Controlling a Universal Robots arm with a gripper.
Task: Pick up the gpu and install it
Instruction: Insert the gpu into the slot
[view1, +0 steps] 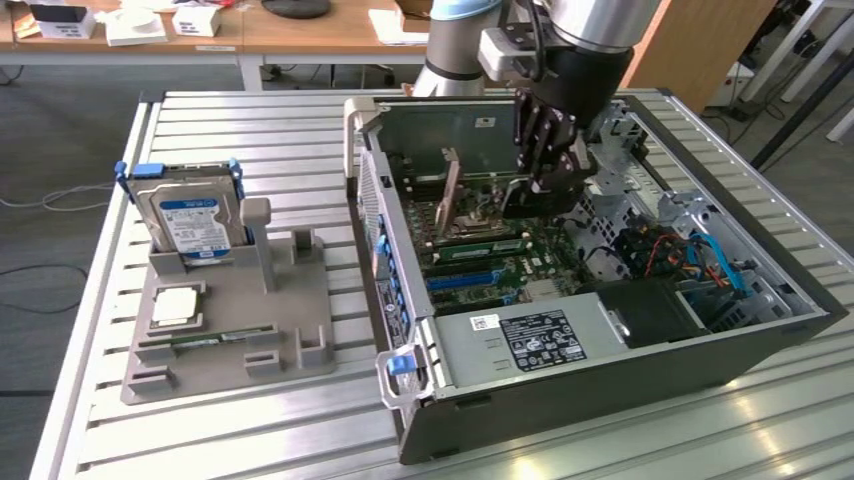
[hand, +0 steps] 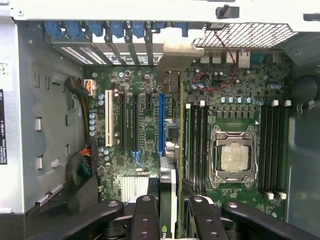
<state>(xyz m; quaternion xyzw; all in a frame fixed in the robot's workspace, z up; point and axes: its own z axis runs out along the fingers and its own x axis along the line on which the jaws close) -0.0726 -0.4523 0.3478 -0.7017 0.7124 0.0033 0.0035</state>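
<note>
The jaws are clamped on the one gpu (hand: 168, 182), a thin dark expansion card seen edge-on with a silver metal end bracket. It stands upright between them and reaches away from them toward the rear wall of the single open dark grey computer case (view1: 601, 400). Directly beneath the jaws lies the green motherboard (hand: 240, 100), and whether the card's lower edge touches it cannot be told. Just to one side of the held card run one blue expansion slot (hand: 161, 122), two long black slots (hand: 122, 120) and one white slot (hand: 108, 117). On the card's other side sits one square metal processor socket (hand: 235, 157). Near the jaws, at the case's rear end, is one silver power supply with a black label (view1: 527, 345). Well apart from the jaws, toward the exterior view's left, one grey plastic holder (view1: 287, 300) rests on the slatted aluminium desk (view1: 200, 440). It carries one boxy silver hard drive with a blue-white label (view1: 191, 225) standing upright, one square silver chip (view1: 176, 305) and one narrow green memory stick (view1: 207, 340) lying flat.
</note>
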